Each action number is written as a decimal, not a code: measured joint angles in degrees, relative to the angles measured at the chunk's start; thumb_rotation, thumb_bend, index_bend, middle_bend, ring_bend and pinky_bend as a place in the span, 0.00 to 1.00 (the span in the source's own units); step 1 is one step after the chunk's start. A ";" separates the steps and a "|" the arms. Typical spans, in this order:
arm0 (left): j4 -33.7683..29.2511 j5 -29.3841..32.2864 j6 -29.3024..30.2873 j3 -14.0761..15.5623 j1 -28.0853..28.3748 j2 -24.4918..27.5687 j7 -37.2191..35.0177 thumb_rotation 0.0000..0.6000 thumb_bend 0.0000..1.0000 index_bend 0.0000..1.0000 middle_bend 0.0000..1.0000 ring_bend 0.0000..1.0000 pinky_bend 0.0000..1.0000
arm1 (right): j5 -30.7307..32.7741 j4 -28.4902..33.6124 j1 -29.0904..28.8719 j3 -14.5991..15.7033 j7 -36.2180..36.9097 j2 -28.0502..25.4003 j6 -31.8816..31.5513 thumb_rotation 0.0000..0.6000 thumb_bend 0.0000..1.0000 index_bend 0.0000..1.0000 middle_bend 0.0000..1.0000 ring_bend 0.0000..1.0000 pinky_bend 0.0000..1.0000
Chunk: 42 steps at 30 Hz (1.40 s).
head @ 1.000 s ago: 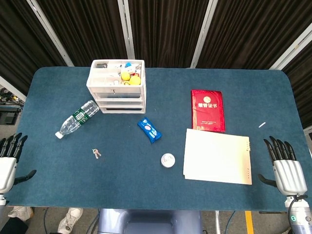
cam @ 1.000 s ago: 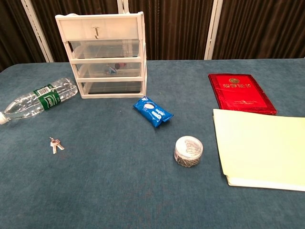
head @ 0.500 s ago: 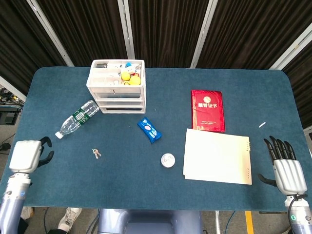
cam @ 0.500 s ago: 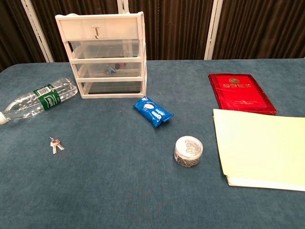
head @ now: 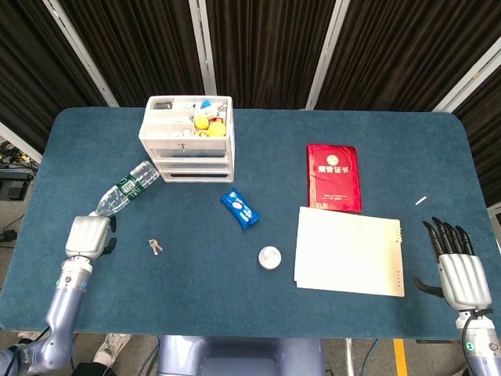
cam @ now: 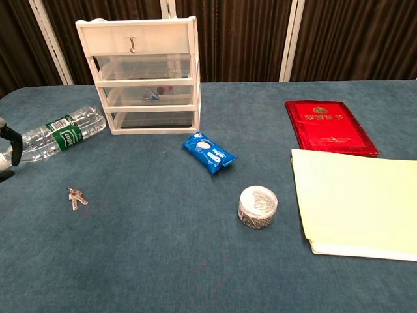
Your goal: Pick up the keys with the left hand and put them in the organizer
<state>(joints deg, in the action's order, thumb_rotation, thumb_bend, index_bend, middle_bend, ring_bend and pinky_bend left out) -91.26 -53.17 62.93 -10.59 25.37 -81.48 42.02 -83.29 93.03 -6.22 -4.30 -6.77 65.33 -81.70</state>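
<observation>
The keys lie flat on the table, well in front of the organizer and a little to its left, their long axis running roughly toward it. The left hand hovers to their left holding nothing, though I cannot tell how its fingers lie; it is much nearer than the right hand, which rests spread and empty far across the blue table, with dark curtains behind

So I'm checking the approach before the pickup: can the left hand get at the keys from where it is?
Probably yes. The left hand sits just left of the keys, with only bare table between them; the water bottle lies farther back.
</observation>
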 measured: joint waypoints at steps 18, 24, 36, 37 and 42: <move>5.73 -0.50 -0.56 1.85 4.46 -7.44 -0.96 1.00 0.38 0.51 1.00 0.88 0.73 | -0.15 0.07 0.16 -0.05 0.07 0.15 -0.63 1.00 0.02 0.00 0.00 0.00 0.00; 6.91 -0.99 -0.26 2.26 5.22 -8.55 -1.29 1.00 0.37 0.53 1.00 0.88 0.73 | -0.15 0.01 0.14 -0.10 0.18 0.19 -0.69 1.00 0.02 0.00 0.00 0.00 0.00; 8.10 -2.99 0.70 4.16 5.39 -10.27 -2.64 1.00 0.37 0.54 1.00 0.88 0.73 | -0.15 -0.10 0.16 -0.17 0.18 0.26 -0.90 1.00 0.02 0.00 0.00 0.00 0.00; 8.23 -3.07 0.73 4.24 5.43 -10.34 -2.61 1.00 0.37 0.54 1.00 0.88 0.73 | -0.17 -0.05 0.17 -0.16 0.18 0.26 -0.93 1.00 0.02 0.00 0.00 0.00 0.00; 8.83 -3.11 0.77 4.32 5.68 -10.74 -2.67 1.00 0.37 0.53 1.00 0.88 0.73 | -0.13 -0.01 0.18 -0.16 0.20 0.25 -0.92 1.00 0.02 0.00 0.00 0.00 0.00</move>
<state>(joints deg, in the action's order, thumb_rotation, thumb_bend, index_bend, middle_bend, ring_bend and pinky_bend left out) -82.43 -56.28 63.70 -6.27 31.05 -92.22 39.36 -83.42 93.02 -6.05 -4.46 -6.58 65.58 -82.61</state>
